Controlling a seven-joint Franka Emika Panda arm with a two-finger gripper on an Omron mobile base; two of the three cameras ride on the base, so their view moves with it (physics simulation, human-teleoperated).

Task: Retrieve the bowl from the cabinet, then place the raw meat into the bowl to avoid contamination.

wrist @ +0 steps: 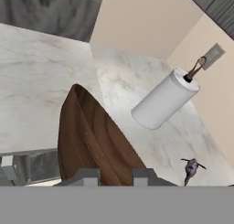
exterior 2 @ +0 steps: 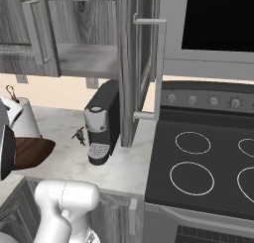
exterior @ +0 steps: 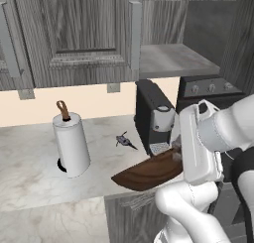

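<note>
Your gripper is clamped on the rim of the wooden bowl, holding it tilted above the front edge of the table, just in front of the coffee machine. The raw meat (that tiny dark lump) lies on the marble between the coffee machine and the paper-towel roll. Above, the cabinet stands open, its grey shelf bare, beside the stove.
</note>
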